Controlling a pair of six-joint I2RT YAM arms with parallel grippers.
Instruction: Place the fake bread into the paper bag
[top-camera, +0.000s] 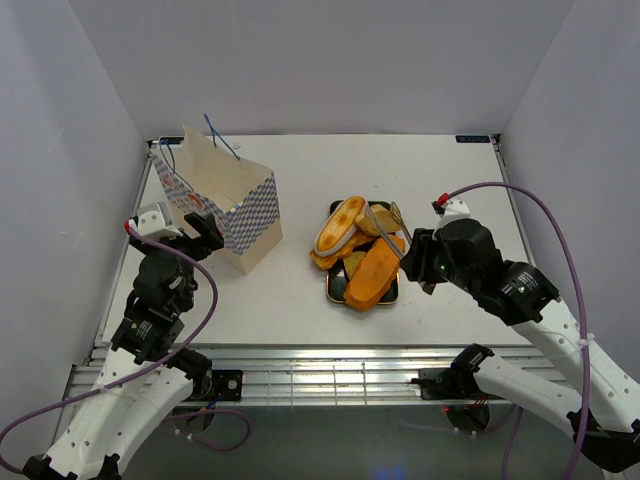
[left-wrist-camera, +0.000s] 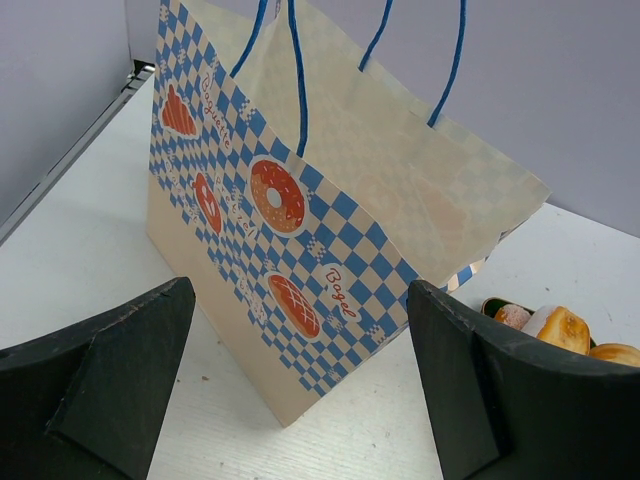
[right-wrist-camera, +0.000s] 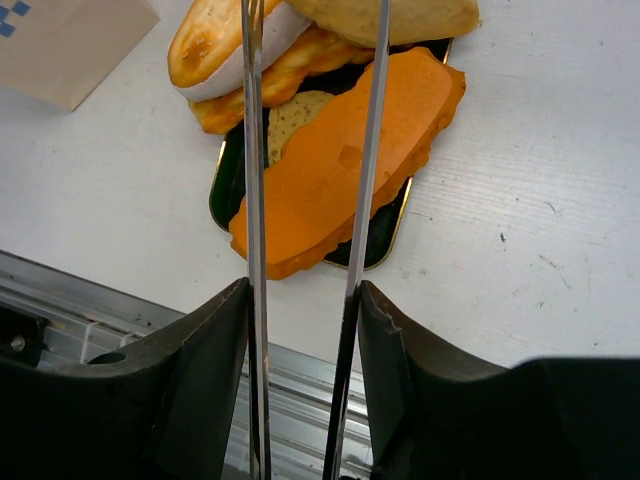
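Right hand (right-wrist-camera: 303, 300) clenched on tongs (right-wrist-camera: 255, 150), one blade against each finger. Blades are spread and reach out past the loaf (right-wrist-camera: 340, 170), toward the tan piece at the far end. Contact with it: cannot tell.

Loaf lies on top of the bread pile at the near end of the tray (right-wrist-camera: 222, 195), which sits right of centre on the counter (top-camera: 300, 170).

Left hand (left-wrist-camera: 300, 300) released, fingers wide, grasping nothing. It sits just near of the bag (top-camera: 225, 205) and faces its checked side. Bag stands upright, far left, well apart from the tray.

Progress, judged: early. All bread in view is on the tray. None shows in the bag, though its inside is hidden. A first pick looks to be under way, and every piece is left to move.

Count:
- Bread: five made out (loaf, cream-edged bun, twist, speckled slice, tan piece at far end). They are stacked, so more may hide.
- Tray: one.
- Tongs: one pair.
- Bag: one.
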